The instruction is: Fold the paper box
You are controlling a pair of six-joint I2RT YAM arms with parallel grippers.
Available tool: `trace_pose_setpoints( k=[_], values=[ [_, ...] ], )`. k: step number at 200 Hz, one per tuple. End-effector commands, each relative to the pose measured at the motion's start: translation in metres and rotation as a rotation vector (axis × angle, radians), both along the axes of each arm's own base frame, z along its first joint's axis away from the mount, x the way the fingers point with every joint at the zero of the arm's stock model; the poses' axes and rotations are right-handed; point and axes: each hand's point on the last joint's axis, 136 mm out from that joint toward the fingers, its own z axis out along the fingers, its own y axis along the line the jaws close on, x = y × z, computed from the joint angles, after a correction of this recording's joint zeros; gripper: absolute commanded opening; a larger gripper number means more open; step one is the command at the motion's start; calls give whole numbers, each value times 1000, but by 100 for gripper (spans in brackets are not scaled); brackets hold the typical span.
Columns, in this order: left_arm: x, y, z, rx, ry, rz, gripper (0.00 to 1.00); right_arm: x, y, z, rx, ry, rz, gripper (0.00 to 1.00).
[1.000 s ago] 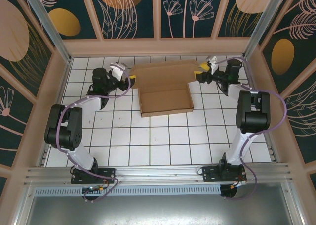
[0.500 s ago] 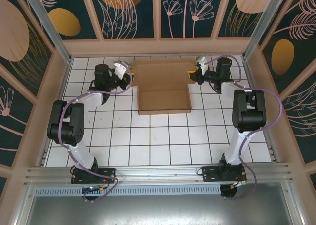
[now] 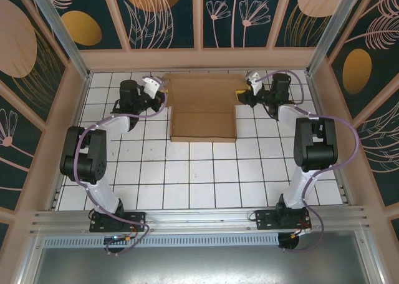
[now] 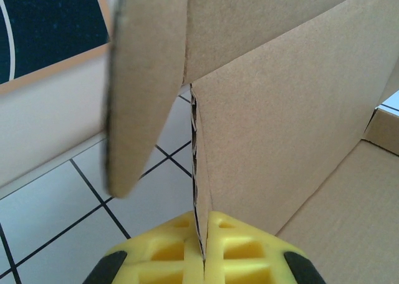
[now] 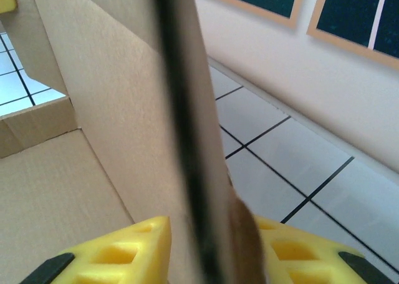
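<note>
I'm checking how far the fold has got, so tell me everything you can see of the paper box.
The paper box is plain brown corrugated cardboard, unprinted and partly folded. It forms a shallow open tray with low walls, and a wider rear panel looks raised at the far side of the white tiled table. The box rests on the tiles. The left gripper has its jaws shut on a cut cardboard edge beside a loose flap. The right gripper has its jaws around the right flap's edge.

No readable text, label or number appears on the plain paper box (image 3: pixel 202 106).
</note>
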Motion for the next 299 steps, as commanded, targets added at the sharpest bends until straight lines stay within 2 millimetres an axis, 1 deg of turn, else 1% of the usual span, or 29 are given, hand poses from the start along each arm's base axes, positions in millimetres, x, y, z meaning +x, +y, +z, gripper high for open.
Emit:
trace_pose_setpoints(
  k=[1,35,64,82,94,104,125,146,164,179,202,210,224,232,246,248,252,270,280,299],
  values=[
    [2,7,2,41,-11,28,0,-5,-1,9,-7,1,1,35],
    [5,10,2,51,-14,49,0,-4,-7,8,-11,5,-17,35],
    [8,10,3,54,-14,53,0,-6,-11,14,-8,-7,-18,35],
    [9,9,4,48,-9,50,0,-8,-9,16,5,4,2,34],
    [9,8,6,38,-8,46,0,-8,-5,17,16,21,17,26],
    [9,7,7,22,-3,49,0,-8,0,19,13,22,25,15],
    [7,5,15,-42,4,58,0,-8,14,21,4,20,21,0],
    [6,3,19,-101,20,88,0,-2,24,22,-9,35,-46,0],
    [9,4,20,-163,51,166,0,1,34,23,-4,59,-122,0],
    [8,-3,20,-187,67,205,0,0,44,18,-28,81,-186,0],
    [4,-19,22,-231,97,249,2,2,53,7,-81,107,-326,0],
    [3,-23,24,-265,110,272,3,6,51,4,-86,105,-418,0],
    [2,-27,26,-323,130,310,7,10,49,5,-65,109,-571,0],
    [0,-30,26,-358,144,323,9,10,52,9,-39,108,-615,0],
    [-1,-35,34,-421,147,329,12,6,62,18,39,100,-658,0],
    [-4,-34,26,-420,164,334,12,5,63,19,52,99,-659,0],
    [-6,-35,24,-431,171,334,12,2,68,22,75,97,-652,0],
    [-9,-41,27,-468,179,329,12,-5,87,32,155,98,-615,0],
    [-10,-42,28,-483,183,330,13,-5,95,32,181,112,-604,0],
    [-11,-43,29,-521,186,351,13,-1,101,31,235,153,-619,0]
  ],
)
